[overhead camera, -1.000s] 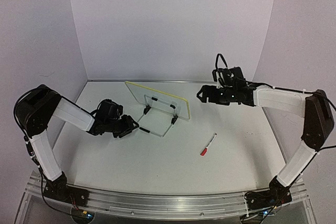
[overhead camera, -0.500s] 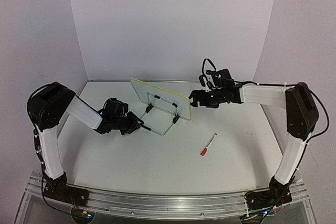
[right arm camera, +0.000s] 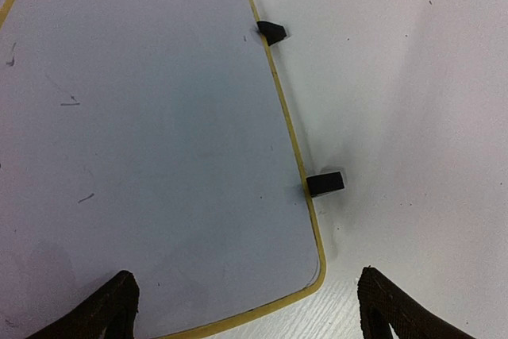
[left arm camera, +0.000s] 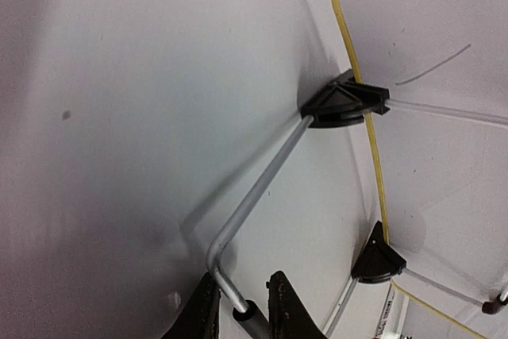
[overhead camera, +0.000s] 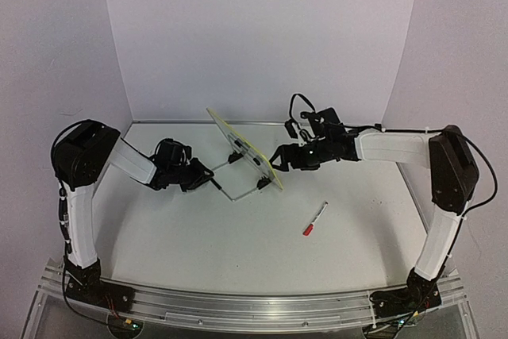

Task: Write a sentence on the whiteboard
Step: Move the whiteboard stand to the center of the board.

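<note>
Left wrist view: left gripper (left arm camera: 242, 287) pinches the wire stand (left arm camera: 262, 180), while in the right wrist view the right gripper (right arm camera: 246, 275), spread wide, has a corner of the whiteboard (right arm camera: 159, 117) just ahead between its fingers.

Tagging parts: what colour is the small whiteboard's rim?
Pale yellow; the right wrist view shows the thin rim best.
</note>
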### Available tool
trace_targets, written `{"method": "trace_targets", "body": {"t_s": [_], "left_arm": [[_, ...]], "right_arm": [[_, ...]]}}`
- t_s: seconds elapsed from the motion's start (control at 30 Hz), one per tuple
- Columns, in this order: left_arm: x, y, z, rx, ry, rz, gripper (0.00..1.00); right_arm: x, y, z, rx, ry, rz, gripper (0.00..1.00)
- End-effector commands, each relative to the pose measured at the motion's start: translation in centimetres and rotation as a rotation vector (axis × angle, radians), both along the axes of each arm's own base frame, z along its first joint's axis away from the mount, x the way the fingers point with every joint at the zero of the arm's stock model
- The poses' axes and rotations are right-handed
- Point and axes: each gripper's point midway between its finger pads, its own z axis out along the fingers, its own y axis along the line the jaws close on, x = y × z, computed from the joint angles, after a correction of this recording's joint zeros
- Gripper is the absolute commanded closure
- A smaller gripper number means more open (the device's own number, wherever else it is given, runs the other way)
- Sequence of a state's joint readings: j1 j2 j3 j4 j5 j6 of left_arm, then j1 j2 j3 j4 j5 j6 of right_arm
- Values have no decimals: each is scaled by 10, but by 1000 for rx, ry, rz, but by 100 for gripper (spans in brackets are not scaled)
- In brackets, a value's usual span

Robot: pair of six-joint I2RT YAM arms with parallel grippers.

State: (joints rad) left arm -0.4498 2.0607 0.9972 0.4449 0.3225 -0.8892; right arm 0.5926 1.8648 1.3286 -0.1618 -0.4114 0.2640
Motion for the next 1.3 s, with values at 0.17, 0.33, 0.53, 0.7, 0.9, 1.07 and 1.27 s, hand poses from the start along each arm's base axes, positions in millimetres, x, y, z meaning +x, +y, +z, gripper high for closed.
{"method": "trace_targets", "body": {"t_s": [0.17, 0.33, 0.53, 0.7, 0.9, 1.07, 1.27], "left_arm": [[50, 9, 8, 51, -111, -93, 78], [62, 12, 21, 137, -152, -123, 75], [61, 43, 60, 283, -186, -26, 60], [38, 58, 121, 234, -213, 57, 41], [1, 40, 191, 11, -251, 34, 15], [-21, 8, 212, -61, -237, -46, 3], [-21, -21, 201, 0, -185, -127, 0]], "right_arm": [[-29, 36, 2, 27, 21, 89, 8], [-34, 51, -1, 25, 14, 91, 9], [-34, 55, 10, 66, -2, 65, 9], [-26, 37, 13, 16, -45, -63, 8], [-17, -3, 15, -74, -119, -237, 3], [-22, -18, 18, -96, -142, -265, 2], [-30, -34, 15, -119, -149, -299, 2]]}}
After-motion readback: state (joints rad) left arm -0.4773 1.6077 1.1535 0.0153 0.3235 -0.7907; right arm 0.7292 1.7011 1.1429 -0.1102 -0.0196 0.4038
